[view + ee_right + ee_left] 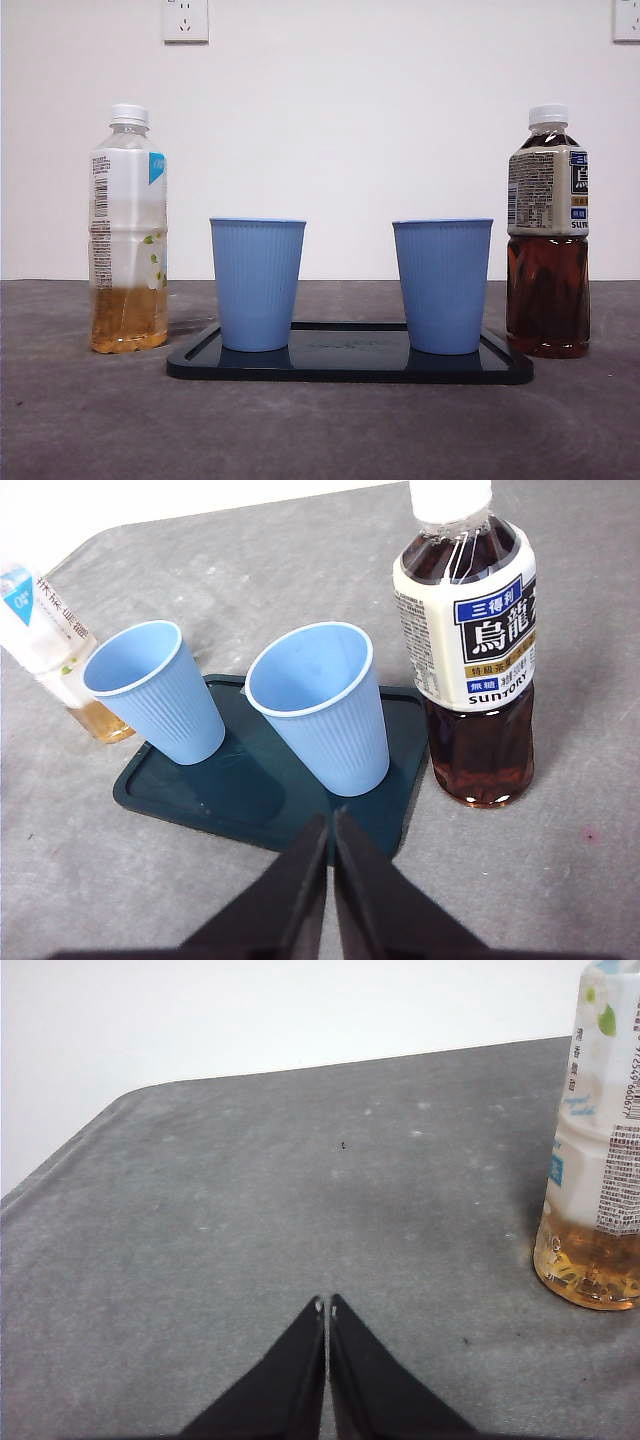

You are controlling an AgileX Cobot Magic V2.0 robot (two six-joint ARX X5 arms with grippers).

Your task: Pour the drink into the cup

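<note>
We see a grey speckled table (320, 430) running back to a plain white wall (350, 120) with two sockets high up, one at left (185, 19) and one at right (627, 19). We count two blue cups (257, 283) (442, 284) upright and empty on one dark tray (350, 370), and two capped bottles: a partly filled pale tea bottle (128, 230) left, a full dark tea bottle (548, 232) right. The left gripper (327, 1306) hovers near the pale bottle with jaws pressed together, and the right gripper (330, 820) hangs on the tray's near side, jaws likewise together.

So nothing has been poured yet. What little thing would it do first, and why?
Probably open the right gripper and reach for the dark tea bottle beside the tray. Both grippers are shut and hold nothing, both blue cups look empty, and that bottle stands capped, nearly full, close to the right gripper.
</note>
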